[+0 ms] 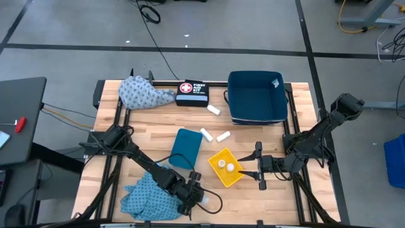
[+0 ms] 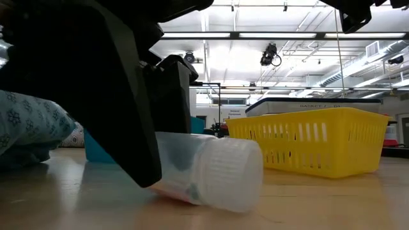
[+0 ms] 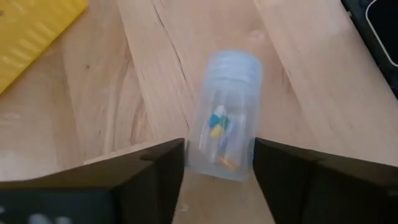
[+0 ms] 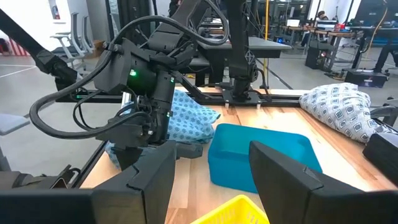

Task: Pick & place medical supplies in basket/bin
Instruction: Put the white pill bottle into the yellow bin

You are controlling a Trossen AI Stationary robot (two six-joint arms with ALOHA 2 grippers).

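A clear vial with a ribbed cap and coloured bits inside lies on its side near the table's front edge. My left gripper is closed on its capless end, also seen in the high view. The yellow basket holds two pale vials. My right gripper hangs open just right of the basket, nothing between its fingers. Three white rolls lie on the wood. One patterned blue cloth lies at the near left, another at the far left. My left gripper pinches the vial's capless end between its two fingers, one on each side wall. The fingers slant down from the table's left and lie along the vial, whose cap points away from them. The vial rests on its side on the table.
A teal box sits left of the yellow basket. A dark blue bin stands at the far right. A black first aid pouch lies at the far edge. Bare wood lies between the vial and the basket.
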